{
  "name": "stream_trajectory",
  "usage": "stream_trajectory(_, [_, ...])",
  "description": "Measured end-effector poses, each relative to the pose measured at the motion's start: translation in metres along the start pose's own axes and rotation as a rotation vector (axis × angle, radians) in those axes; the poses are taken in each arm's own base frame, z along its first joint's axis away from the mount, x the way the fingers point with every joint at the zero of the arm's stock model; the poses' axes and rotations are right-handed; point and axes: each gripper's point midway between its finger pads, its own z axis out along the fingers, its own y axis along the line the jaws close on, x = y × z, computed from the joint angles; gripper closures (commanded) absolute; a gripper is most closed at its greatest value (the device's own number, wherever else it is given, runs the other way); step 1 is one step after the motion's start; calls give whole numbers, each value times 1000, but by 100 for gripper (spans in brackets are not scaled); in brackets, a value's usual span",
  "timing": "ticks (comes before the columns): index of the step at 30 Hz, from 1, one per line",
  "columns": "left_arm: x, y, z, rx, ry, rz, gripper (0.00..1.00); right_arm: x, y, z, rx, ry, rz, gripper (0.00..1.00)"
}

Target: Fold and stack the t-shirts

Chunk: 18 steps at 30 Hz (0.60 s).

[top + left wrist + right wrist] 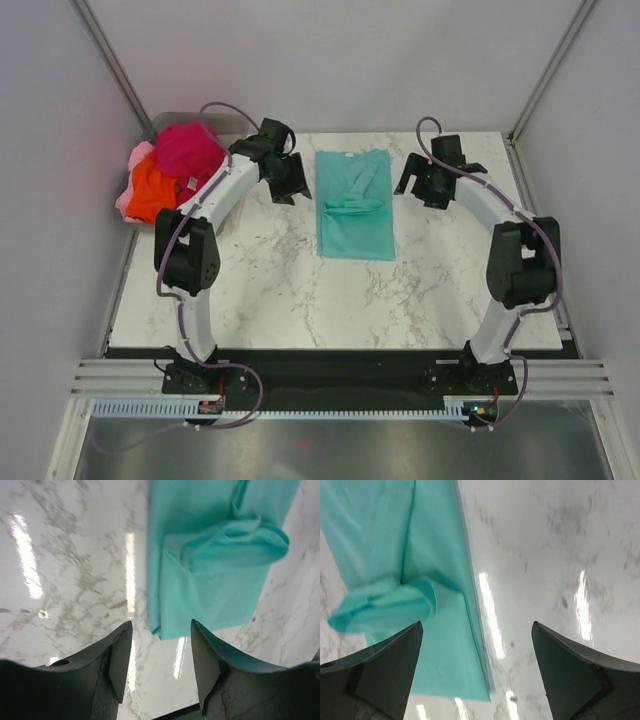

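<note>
Where the top camera looks down: the teal t-shirt (pixel 355 205) lies flat mid-counter (pixel 300 290), folded to a narrow strip, sleeves bunched across its middle.
Long axis: runs from the arms' bases toward the far edge.
Flanks: left gripper (pixel 290 180) just beside its left edge, right gripper (pixel 415 180) near its right edge; neither clearly nearer.
Waiting pile: magenta t-shirt (pixel 185 148), orange t-shirt (pixel 150 190) and light pink t-shirt (pixel 122 200) heaped at the far-left corner.
Left wrist: jaws apart and empty over bare marble; a teal corner sits just ahead, the cloth stretching ahead and right.
Right wrist: jaws spread wide, nothing held; teal cloth lies ahead and left, its straight edge leading toward the gap.
Likely next move: an end-to-end fold across that axis, one gripper per side.
</note>
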Motion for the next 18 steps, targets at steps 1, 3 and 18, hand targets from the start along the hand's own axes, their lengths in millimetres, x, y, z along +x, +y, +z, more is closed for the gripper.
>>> stream_trajectory(1, [12,-8,-9,12,1,33,43,13,-3,-12,-19,3,2,2])
stream_trajectory(3, [32,-28,-18,50,-1,100,43,41,-8,-28,-50,25,2,3])
stream_trajectory(18, [85,-75,93,83,152,223,46,129,-11,-100,-215,61,-19,4])
